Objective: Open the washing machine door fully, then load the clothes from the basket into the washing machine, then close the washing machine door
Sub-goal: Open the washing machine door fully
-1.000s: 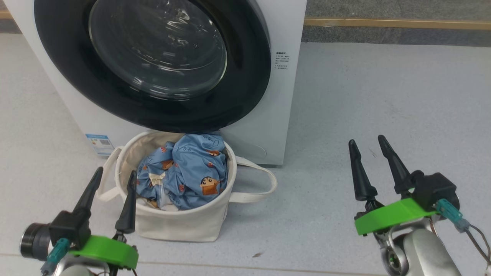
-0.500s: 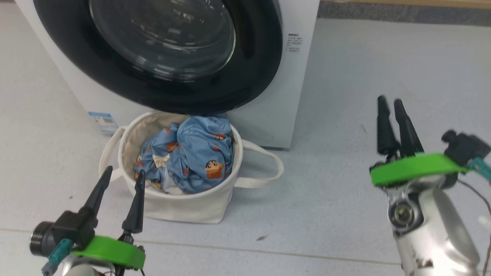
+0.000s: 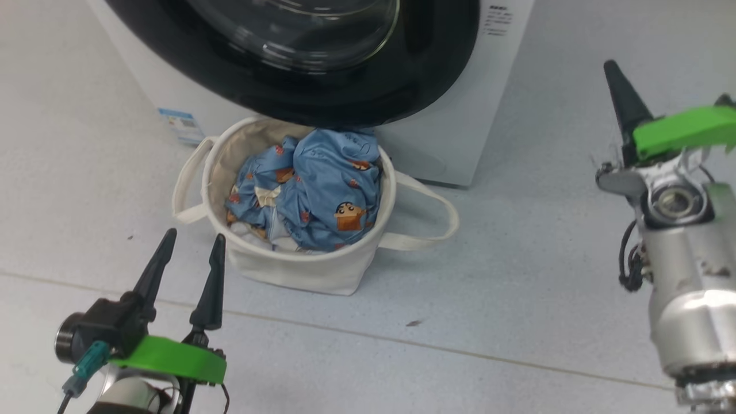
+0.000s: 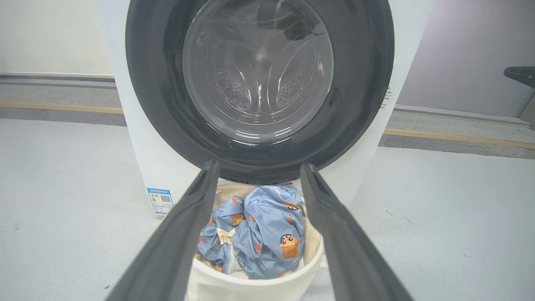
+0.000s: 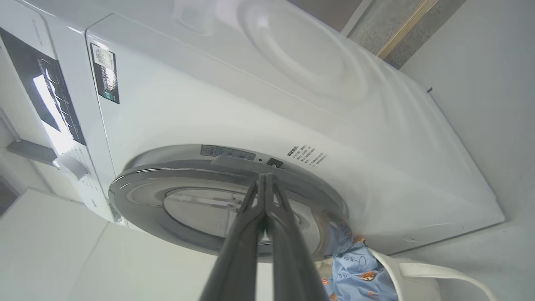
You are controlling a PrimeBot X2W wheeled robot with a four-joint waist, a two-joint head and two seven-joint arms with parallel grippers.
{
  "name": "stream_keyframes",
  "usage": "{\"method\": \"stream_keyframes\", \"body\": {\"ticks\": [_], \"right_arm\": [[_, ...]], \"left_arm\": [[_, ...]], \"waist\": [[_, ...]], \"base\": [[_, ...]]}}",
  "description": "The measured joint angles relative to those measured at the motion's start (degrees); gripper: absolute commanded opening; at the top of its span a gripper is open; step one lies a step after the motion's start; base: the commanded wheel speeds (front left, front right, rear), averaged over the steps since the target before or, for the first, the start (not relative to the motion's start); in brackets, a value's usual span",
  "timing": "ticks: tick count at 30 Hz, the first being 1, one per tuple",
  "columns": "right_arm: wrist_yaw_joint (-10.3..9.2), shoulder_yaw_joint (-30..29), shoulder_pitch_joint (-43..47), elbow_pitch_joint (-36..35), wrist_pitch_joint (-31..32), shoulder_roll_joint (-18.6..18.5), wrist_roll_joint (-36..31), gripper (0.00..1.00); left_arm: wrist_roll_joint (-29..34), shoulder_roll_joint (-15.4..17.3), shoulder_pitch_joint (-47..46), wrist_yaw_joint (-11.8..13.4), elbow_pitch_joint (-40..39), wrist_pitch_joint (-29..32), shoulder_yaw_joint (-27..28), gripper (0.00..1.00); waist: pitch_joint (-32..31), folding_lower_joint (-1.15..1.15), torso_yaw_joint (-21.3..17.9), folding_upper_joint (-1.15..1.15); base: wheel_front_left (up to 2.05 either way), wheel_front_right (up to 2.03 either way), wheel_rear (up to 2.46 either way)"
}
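One left end effector, two dark tapered fingers spread, is hovering empty. One round off-white canvas basket with two loop handles is holding crumpled light-blue cartoon-print clothes below one glossy black-rimmed glass door of the boxy white washing machine. One right end effector is pressing its fingers together, gripping nothing.

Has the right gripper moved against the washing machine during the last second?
Yes. It was level with the lower front corner of the washing machine; now the right gripper, shut, stands well above that corner in the head view.
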Motion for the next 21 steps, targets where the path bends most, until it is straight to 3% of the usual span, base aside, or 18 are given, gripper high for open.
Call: {"method": "stream_keyframes", "body": {"ticks": [8,21], "right_arm": [[0.00,-1.7,-11.5,10.2,10.5,-1.8,8.6,0.00],[0.00,-4.1,-28.5,28.0,15.9,-5.1,11.5,0.00]], "left_arm": [[0.0,-2.2,-2.7,-1.6,1.1,-0.4,0.8,1.00],[1.8,-6.8,-5.9,-4.6,2.5,-0.5,3.8,1.00]], "waist": [[3.6,0.00,3.0,0.00],[11.2,0.01,7.2,0.00]], "base": [[0.00,0.00,0.00],[0.00,0.00,0.00]]}}
